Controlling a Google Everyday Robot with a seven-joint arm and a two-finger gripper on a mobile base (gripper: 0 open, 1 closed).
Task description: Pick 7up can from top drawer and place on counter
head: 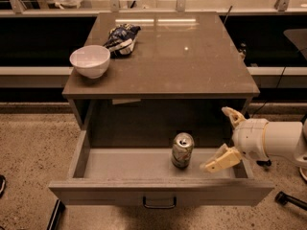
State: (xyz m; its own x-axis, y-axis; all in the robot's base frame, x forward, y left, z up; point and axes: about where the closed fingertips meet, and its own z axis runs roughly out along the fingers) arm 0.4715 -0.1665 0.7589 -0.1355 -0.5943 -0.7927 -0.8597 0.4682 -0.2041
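Note:
The 7up can [182,150] stands upright on the floor of the open top drawer [120,163], right of its middle, pull-tab top facing up. My gripper [224,137] reaches in from the right over the drawer's right end, a short way right of the can and not touching it. Its two tan fingers are spread apart and hold nothing; one fingertip [213,165] is low near the can, the other [230,113] is higher near the cabinet edge. The counter [192,56] tops the cabinet above the drawer.
A white bowl [90,60] sits at the counter's left edge, a dark blue-and-white snack bag [122,37] behind it. The drawer front has a dark bar handle [159,203]. A dark shelf runs behind the cabinet. Speckled floor lies on both sides.

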